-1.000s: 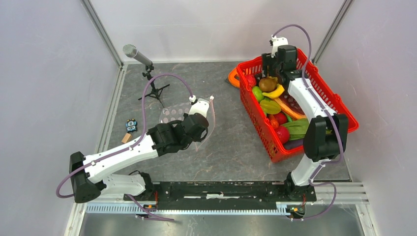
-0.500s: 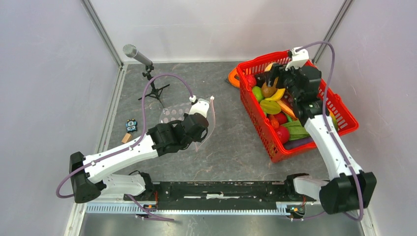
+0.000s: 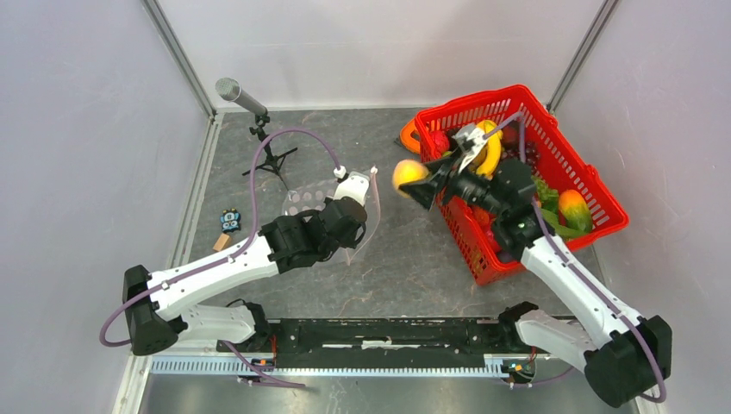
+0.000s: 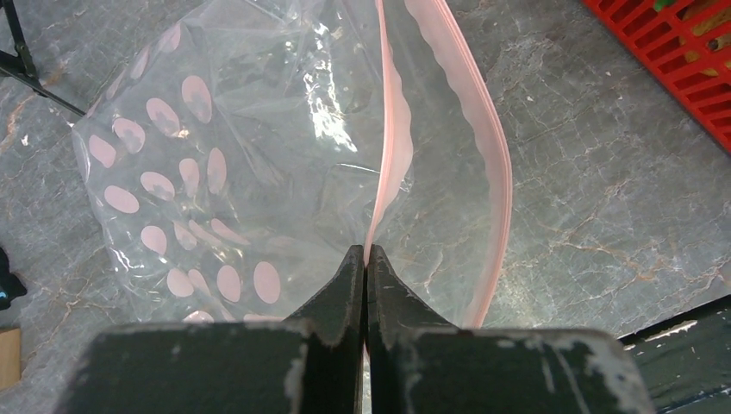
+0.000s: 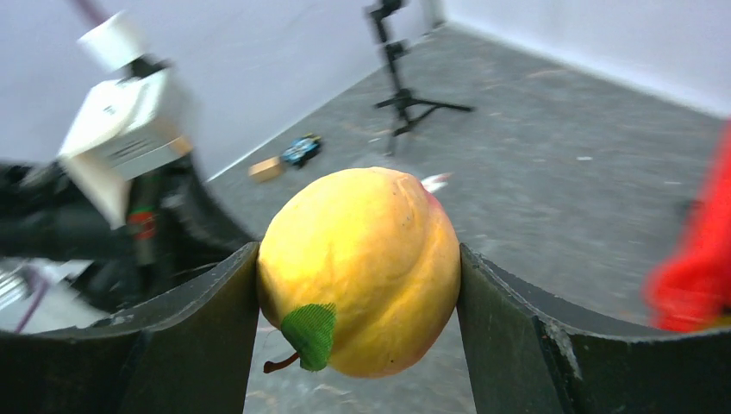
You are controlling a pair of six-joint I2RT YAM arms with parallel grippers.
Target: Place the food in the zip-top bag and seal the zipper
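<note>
At frame centre, right gripper (image 3: 420, 181) clamps a fruit (image 5: 358, 259); open bag (image 4: 215, 172) lies left, zipper (image 4: 390, 129) pinched by left gripper (image 4: 365, 259).

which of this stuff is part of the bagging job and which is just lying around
Job: bag, held at its zipper by the left fingers; yellow fruit in the right fingers; rest of the food in the basket.
Lying about: mic on stand, orange ring, blue object, wood block.
</note>
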